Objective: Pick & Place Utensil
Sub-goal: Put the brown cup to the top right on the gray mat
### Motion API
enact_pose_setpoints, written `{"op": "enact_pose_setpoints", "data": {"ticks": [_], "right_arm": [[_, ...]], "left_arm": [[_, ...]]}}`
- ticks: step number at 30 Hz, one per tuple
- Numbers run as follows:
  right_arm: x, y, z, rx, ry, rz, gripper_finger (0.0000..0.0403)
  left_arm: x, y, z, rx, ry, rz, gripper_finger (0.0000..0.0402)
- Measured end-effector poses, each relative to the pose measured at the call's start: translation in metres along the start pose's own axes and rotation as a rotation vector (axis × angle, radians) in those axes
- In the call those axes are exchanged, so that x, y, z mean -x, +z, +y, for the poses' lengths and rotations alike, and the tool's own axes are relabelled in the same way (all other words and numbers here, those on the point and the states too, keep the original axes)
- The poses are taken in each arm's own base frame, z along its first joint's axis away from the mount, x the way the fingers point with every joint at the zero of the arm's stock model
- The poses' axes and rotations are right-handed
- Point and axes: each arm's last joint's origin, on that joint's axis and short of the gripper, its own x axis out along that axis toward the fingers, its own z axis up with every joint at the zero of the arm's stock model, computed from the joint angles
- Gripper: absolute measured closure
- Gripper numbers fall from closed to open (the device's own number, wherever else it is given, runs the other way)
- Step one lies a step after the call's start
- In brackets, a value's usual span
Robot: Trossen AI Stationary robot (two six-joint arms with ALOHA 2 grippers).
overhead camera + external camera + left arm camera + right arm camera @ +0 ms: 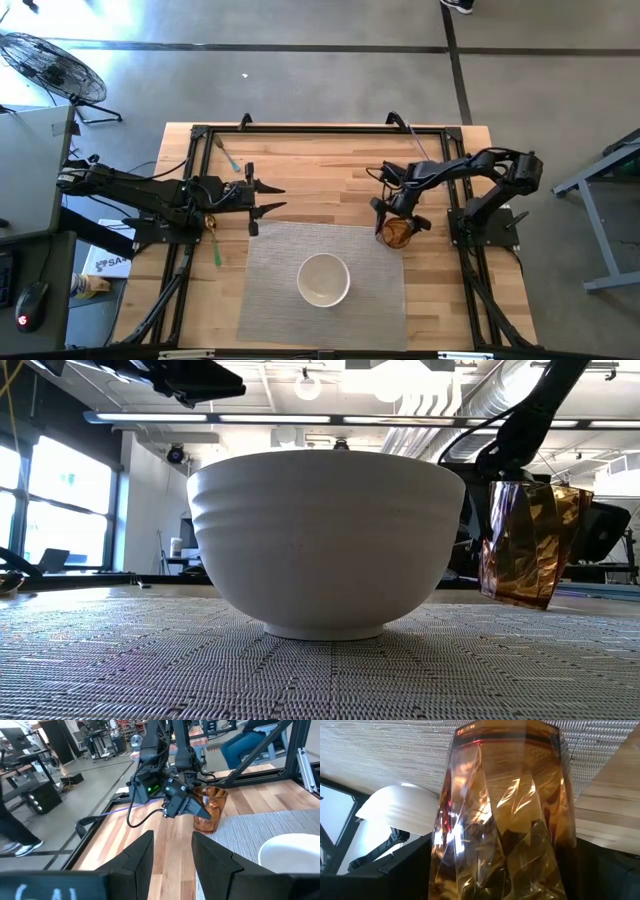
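An amber faceted glass cup point(398, 233) is in my right gripper point(399, 214) over the far right corner of the grey woven mat point(270, 300). The cup also shows in the low view point(525, 540) and in the left wrist view point(210, 809). A white bowl point(323, 279) stands on its foot in the middle of the mat. A thin green utensil point(217, 248) lies flat on the wood by the mat's left edge. A second one point(231, 157) lies farther back. My left gripper point(268, 198) is open and empty above the wood, just beyond the mat's far left corner. My right gripper holds the amber cup by its upper wall near the rim point(202, 805), one finger on either outer side. The fingers slant down from the table's far right. The cup hangs below them, slightly tilted, its base point(515, 598) clear of the mat.
A black frame point(300, 130) runs round the wooden table top. Bare wood lies between the two grippers, beyond the mat's far edge. A fan point(50, 65) and a desk stand off the table at the left. A seated person point(250, 740) shows beyond the table.
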Motion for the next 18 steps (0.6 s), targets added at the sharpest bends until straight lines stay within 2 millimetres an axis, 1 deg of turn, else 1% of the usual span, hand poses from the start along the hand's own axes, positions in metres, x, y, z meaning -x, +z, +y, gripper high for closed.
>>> {"op": "enact_pose_setpoints", "data": {"ticks": [6,10,14,18], "right_arm": [[-0.001,-0.002,0.000,-0.025,0.003,0.044,0.0023],[-0.006,-0.006,0.001,-0.063,-0.016,0.082,0.0021],[-0.012,-0.009,-0.001,-0.088,-0.045,0.075,0.0021],[-0.017,-0.008,-0.002,-0.073,-0.041,0.072,0.0020]], "left_arm": [[0.000,-0.001,0.001,-0.002,0.037,0.013,0.0270],[0.000,-0.002,0.001,-0.005,0.044,0.022,0.0270],[0.000,-0.002,0.001,-0.005,0.046,0.023,0.0270],[0.000,-0.002,0.001,-0.005,0.047,0.023,0.0270]]}}
